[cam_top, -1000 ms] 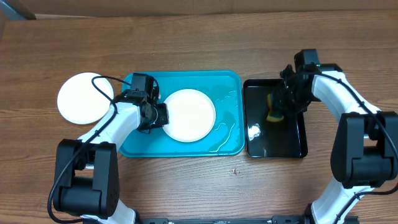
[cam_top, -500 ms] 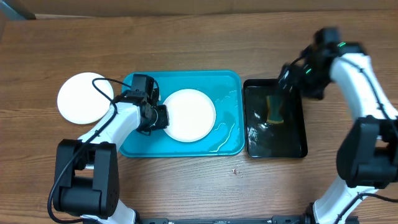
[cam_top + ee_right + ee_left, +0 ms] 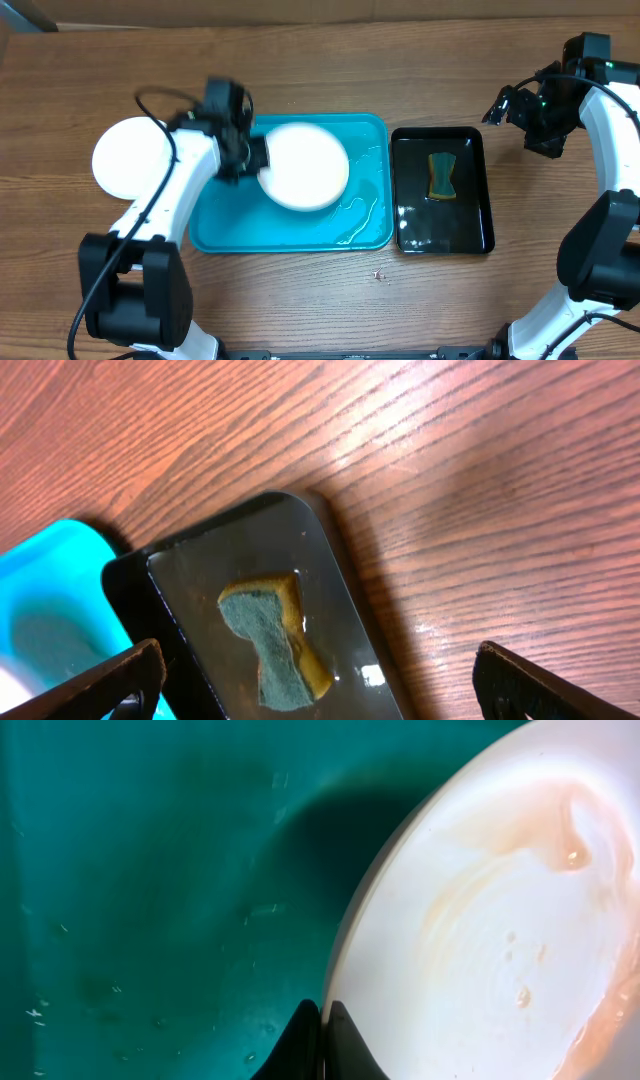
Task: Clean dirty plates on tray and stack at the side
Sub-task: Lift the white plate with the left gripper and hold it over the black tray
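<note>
A white plate (image 3: 303, 166) with faint orange smears (image 3: 520, 910) hangs raised over the turquoise tray (image 3: 360, 215) and casts a shadow on it. My left gripper (image 3: 250, 157) is shut on the plate's left rim, and its black fingertips (image 3: 305, 1040) pinch the edge in the left wrist view. A second white plate (image 3: 130, 158) lies on the table left of the tray. My right gripper (image 3: 518, 118) stands wide open and empty in the air, up and to the right of the black tray. Its fingers (image 3: 110, 685) frame the sponge below.
A narrow black tray (image 3: 470, 235) holding water stands right of the turquoise tray. A yellow and green sponge (image 3: 441, 176) lies in it, also seen in the right wrist view (image 3: 275, 645). Water streaks lie on the turquoise tray's right half. Bare wooden table surrounds both trays.
My left gripper has lifted the plate off the tray and carried it a little toward the far side. My right gripper has let go of the sponge, opened wide and pulled away up and right.
</note>
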`<action>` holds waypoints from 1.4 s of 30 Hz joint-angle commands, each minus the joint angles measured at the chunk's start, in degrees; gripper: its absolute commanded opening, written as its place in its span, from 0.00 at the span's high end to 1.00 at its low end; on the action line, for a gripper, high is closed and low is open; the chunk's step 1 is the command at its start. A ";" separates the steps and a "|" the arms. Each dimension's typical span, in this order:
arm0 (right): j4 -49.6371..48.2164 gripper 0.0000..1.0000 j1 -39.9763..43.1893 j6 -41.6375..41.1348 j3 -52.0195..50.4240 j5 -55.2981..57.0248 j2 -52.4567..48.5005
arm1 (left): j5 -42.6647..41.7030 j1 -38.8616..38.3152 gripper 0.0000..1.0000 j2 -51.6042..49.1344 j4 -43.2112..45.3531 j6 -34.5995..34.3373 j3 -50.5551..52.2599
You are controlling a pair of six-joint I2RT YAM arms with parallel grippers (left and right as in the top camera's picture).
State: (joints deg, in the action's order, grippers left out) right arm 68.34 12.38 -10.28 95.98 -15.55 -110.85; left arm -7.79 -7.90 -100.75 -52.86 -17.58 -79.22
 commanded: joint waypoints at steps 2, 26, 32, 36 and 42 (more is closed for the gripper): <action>-0.74 0.00 0.13 0.00 0.42 0.04 0.66 | 5.51 -2.32 0.96 0.79 -6.29 0.15 -15.15; -0.74 0.00 0.13 0.00 0.42 0.04 0.66 | 64.59 -47.87 0.96 -5.92 1.62 3.91 -22.91; -0.74 0.00 0.13 0.00 0.42 0.04 0.66 | 84.67 -55.01 0.96 -12.61 5.64 6.05 -22.91; -0.74 0.00 0.13 -0.02 0.42 0.04 0.66 | 87.06 -56.11 0.96 -13.92 7.93 6.03 -22.91; -0.74 0.00 0.13 0.00 0.42 0.04 0.66 | 70.01 -52.65 0.96 -9.86 7.56 5.97 -22.93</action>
State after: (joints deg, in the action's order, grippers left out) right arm 67.92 12.38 -10.28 95.98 -15.64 -110.85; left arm 70.54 -63.51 -115.02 -45.34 -11.75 -100.77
